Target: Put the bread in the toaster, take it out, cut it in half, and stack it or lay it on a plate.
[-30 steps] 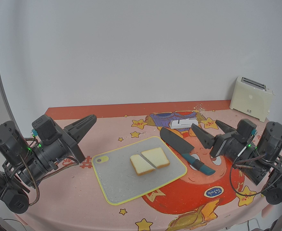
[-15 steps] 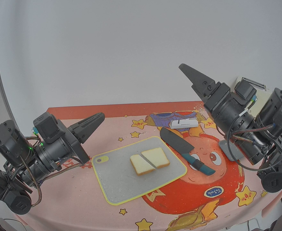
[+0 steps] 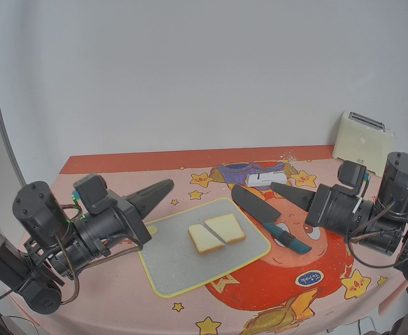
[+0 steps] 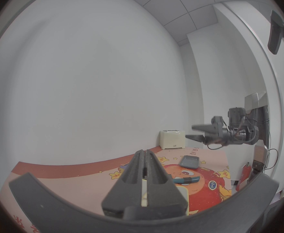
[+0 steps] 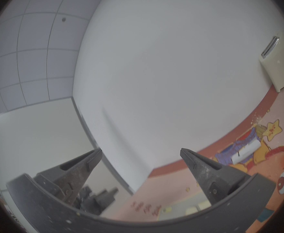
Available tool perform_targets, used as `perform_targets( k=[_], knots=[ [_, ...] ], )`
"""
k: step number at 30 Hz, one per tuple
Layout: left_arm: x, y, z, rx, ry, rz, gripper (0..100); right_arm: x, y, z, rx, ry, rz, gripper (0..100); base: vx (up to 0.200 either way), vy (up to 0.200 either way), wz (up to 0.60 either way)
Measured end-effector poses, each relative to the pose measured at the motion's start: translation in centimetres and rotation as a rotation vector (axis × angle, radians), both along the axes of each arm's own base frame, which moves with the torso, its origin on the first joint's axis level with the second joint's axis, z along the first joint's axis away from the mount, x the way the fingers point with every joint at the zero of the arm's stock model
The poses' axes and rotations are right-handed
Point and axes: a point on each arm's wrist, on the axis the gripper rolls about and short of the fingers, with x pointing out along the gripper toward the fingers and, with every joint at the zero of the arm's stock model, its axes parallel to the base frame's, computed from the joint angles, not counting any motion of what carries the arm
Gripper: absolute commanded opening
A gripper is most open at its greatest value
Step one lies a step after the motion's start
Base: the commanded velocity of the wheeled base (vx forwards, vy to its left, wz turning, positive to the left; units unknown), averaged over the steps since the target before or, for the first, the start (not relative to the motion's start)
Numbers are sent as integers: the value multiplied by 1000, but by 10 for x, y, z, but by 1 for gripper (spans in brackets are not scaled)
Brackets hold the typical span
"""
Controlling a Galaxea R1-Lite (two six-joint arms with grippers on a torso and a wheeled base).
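Pink tabletop (image 3: 120, 294) is carrying a cutting board (image 3: 176, 257) at frame centre, with the halved bread (image 3: 217, 233) lying on it, a knife (image 3: 269, 217) just right of it and a toaster (image 3: 364, 149) at far right. At lower left the left tool (image 4: 145, 152) is hovering clenched, and the right tool (image 5: 140, 151) is hovering nearly shut and still closing; both are empty.

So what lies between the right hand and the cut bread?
In the head view, the knife lies flat between the right hand and the bread halves, just off the edge of the cutting board.
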Motion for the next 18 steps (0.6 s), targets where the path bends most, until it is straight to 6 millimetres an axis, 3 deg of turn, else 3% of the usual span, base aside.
perform_targets(
  k=[4, 11, 18],
  knots=[
    [1, -9, -17, 14, 77, -26, 0, 1, -5, 2, -94, -51, 0, 0, 0, 0, 0],
    [8, -17, -19, -28, 157, -30, 0, 17, -1, 7, -198, -3, -1, 0, 0, 0, 0],
    [20, -24, -28, 72, 354, 5, 0, 30, 4, 10, -234, 47, 10, 0, 0, 0, 0]
  ],
)
